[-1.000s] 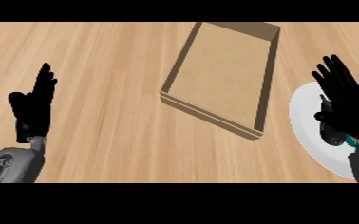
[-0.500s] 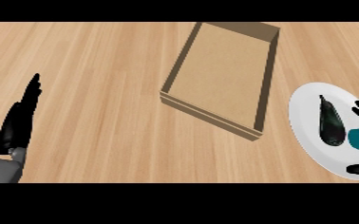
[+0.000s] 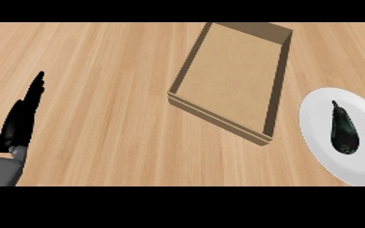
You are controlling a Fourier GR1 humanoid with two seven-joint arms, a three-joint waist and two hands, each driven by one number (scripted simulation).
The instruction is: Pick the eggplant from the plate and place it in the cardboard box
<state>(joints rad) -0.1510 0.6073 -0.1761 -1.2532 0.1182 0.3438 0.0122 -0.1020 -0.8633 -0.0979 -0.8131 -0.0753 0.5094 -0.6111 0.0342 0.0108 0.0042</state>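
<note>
A dark eggplant (image 3: 343, 130) lies lengthwise on a white plate (image 3: 318, 130) at the right edge of the wooden counter. Nothing touches it. To its left stands an open cardboard box (image 3: 231, 79), turned at an angle, with nothing inside. My left hand (image 3: 21, 118) shows at the lower left edge, fingers straight and pointing up, resting open and far from both box and plate. My right hand is out of the picture.
Bare wooden counter (image 3: 100, 67) stretches between my left hand and the box. The plate is cut off by the right edge of the view.
My right hand, which covered the plate a second ago, has left the view and the eggplant now shows in full. My left hand has turned edge-on near the left border.
</note>
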